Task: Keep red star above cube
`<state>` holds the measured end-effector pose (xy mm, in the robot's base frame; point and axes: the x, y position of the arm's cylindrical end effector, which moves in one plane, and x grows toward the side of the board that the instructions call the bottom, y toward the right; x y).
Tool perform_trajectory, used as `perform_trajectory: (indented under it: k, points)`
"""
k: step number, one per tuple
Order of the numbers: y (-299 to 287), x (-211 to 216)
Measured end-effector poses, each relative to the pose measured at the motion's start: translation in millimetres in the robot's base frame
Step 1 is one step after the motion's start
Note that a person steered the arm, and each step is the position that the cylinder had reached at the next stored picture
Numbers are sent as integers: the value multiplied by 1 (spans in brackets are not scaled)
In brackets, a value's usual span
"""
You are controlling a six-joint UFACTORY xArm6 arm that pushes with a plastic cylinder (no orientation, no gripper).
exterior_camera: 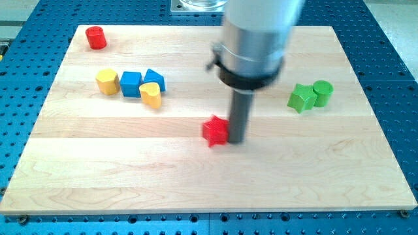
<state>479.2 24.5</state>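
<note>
The red star (214, 130) lies near the middle of the wooden board (209, 183). My tip (235, 141) rests on the board right against the star's right side. The blue cube (130, 83) sits at the view's upper left, above and to the left of the star. It stands between a yellow block (108, 81) on its left and a second blue block (155, 79) on its right. A yellow heart-like block (151, 94) lies just below that second blue block.
A red cylinder (96, 37) stands near the board's top left corner. A green star-like block (300, 98) and a green cylinder (322, 93) sit together at the right. The arm's large grey body (255, 39) hangs over the top centre.
</note>
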Motion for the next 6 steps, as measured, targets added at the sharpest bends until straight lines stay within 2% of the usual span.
perform_trajectory:
  k: [1, 2, 3, 4, 5, 6]
  points:
    - [-21, 25]
    - [-14, 95]
    - [-60, 34]
    - [-46, -52]
    - [-45, -104]
    - [-44, -55]
